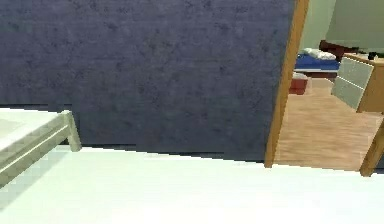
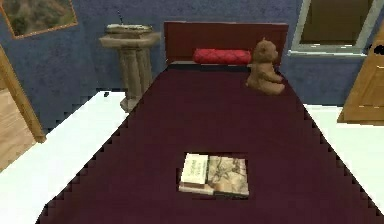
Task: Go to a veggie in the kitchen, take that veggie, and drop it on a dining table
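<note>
— What is being shown of the robot's own body: colours, shapes, cables, markings?

— Nothing about it can be told from these two views. No colour, shape, cable or marking of the machine is being offered here, so nothing is being described.

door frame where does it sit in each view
Forward view: door frame right of middle, slanting from the top edge down to the floor, with wood floor past it.
Arm side view: door frame at the left edge, likely the same one, with wood floor to its left.
Shared landmark: the blue wall that meets the frame in both.
</note>
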